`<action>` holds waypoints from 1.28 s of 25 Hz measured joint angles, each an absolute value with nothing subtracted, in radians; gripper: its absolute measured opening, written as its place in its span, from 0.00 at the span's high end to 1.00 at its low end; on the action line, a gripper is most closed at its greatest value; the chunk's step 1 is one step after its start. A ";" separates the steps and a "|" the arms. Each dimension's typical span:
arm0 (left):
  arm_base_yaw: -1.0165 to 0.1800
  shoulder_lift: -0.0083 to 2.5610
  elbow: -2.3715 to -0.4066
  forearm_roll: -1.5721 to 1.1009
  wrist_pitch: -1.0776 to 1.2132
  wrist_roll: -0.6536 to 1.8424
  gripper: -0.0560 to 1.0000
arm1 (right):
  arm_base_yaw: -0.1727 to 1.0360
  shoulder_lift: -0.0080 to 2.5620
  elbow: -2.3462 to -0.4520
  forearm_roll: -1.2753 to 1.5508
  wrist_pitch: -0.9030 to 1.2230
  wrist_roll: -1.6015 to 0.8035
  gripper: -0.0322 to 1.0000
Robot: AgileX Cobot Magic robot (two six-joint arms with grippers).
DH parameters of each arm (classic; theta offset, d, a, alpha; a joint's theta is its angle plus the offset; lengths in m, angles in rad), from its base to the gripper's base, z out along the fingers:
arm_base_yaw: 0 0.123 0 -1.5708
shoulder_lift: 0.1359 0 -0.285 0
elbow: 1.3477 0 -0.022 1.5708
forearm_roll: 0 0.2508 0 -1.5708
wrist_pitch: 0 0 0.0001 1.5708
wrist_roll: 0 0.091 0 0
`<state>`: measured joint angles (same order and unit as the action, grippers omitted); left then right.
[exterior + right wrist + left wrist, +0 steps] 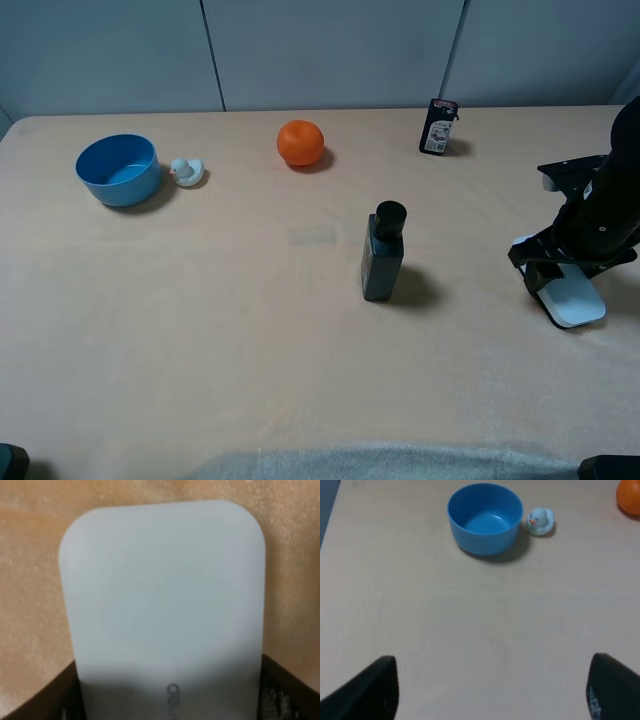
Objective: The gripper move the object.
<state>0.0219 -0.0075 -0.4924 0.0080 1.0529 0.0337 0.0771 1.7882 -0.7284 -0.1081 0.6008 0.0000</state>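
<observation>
- Counter (200,330): pale tan, matte, faintly mottled. A dim rectangular smudge (313,237) sits near its middle.
- Room: grey-blue wall panels (330,50) with vertical seams close off the far edge at 12 o'clock.
- Object (580,303): flat white block with rounded corners, at about 4 o'clock by the counter's right edge. It appears to lie flat on the surface.
- Right end effector (553,275): closed narrow on the object, one dark finger (45,700) against each long side. The wrist view shows faint grey lettering on the white face.
- Left end effector (490,695): jaws spread wide with nothing between them, over bare counter.
- Dark bottle (383,255): upright just right of the middle, well apart from the object.
- Blue bowl (118,170): at 10 o'clock, with a small white duck (186,171) just beside it.
- Orange ball (300,142): at 12 o'clock.
- Black packet (438,126): upright at 1 o'clock, near the far edge.
</observation>
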 joint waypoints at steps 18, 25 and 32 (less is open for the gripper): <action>0.022 -0.008 -0.492 0.008 1.053 0.034 0.17 | 0.077 1.788 -0.734 -0.108 0.612 0.000 0.51; 0.022 -0.008 -0.492 0.008 1.053 0.034 0.17 | 0.077 1.783 -0.833 -0.106 0.705 0.000 0.51; 0.022 -0.008 -0.492 0.008 1.053 0.034 0.17 | 0.077 1.693 -0.908 -0.104 0.755 0.000 0.52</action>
